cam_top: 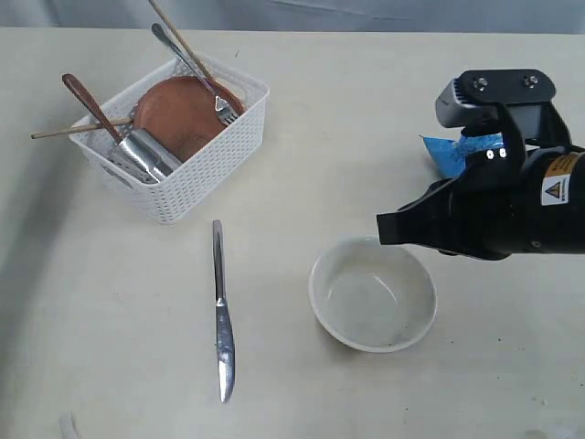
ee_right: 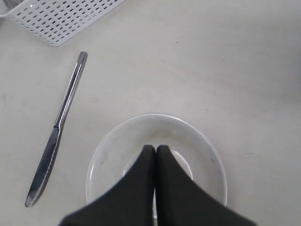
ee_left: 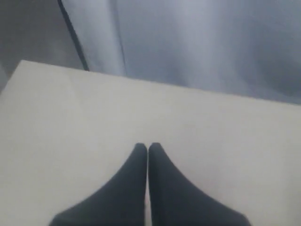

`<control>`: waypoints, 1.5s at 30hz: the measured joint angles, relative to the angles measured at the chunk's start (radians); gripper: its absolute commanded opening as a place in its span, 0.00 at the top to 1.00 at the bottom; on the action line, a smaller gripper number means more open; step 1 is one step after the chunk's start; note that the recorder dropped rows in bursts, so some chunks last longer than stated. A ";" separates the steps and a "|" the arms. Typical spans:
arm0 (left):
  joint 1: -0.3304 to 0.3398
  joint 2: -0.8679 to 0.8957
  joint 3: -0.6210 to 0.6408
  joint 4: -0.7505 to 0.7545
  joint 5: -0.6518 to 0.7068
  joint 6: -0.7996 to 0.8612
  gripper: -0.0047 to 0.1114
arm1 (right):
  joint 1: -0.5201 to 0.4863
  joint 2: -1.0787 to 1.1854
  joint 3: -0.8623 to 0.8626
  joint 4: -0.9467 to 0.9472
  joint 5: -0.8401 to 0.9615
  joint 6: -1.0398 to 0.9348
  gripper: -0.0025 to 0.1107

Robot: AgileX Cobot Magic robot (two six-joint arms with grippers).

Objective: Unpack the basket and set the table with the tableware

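The unpacking is being done piecemeal. The knife (cam_top: 221, 311) and bowl (cam_top: 372, 294) are lying on the surface (cam_top: 366, 119) at seven and five o'clock, while the plate (cam_top: 183, 114), spoon (cam_top: 87, 101), fork (cam_top: 196, 69), cup (cam_top: 146, 155) and chopsticks (cam_top: 78, 131) are being held in the basket (cam_top: 206, 174) at ten. The left jaws and right jaws are being pressed closed, empty. Next, opened jaws are being called for over the basket.

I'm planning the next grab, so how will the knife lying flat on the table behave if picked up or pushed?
The knife looks like polished metal, so probably stiff and slippery. Lying flat on the table, it would likely slide or spin if pushed, not roll.
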 measured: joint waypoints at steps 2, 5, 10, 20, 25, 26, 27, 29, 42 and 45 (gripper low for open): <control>0.002 0.039 -0.054 -0.140 0.107 0.145 0.96 | 0.000 0.000 0.000 0.000 0.002 0.000 0.98; 0.026 0.088 -0.077 -0.507 0.198 0.352 0.96 | 0.000 0.000 0.000 0.000 0.003 0.000 0.98; 0.082 0.165 -0.079 -1.031 0.307 0.586 0.96 | 0.000 0.000 0.000 0.000 0.011 0.000 0.98; 0.042 0.210 -0.010 -1.268 0.221 0.675 0.96 | 0.000 0.000 0.000 -0.002 0.013 0.000 0.98; -0.011 0.211 0.042 -1.272 0.138 0.707 0.96 | 0.000 0.000 0.000 -0.002 0.013 0.000 0.98; -0.021 0.211 0.044 -1.272 0.131 0.714 0.96 | 0.000 0.000 0.000 -0.002 0.013 0.000 0.98; -0.028 0.212 0.044 -1.272 0.126 0.719 0.96 | 0.000 0.000 0.000 -0.002 0.013 0.000 0.98; -0.045 0.213 0.044 -1.273 0.108 0.727 0.96 | 0.000 0.000 0.000 -0.002 0.013 0.000 0.98; -0.053 0.200 0.044 -1.273 0.030 0.727 0.64 | 0.000 0.000 0.000 -0.004 0.013 0.003 0.98; -0.054 0.197 0.044 -1.273 0.012 0.735 0.53 | 0.000 0.000 0.000 -0.004 0.013 0.003 0.98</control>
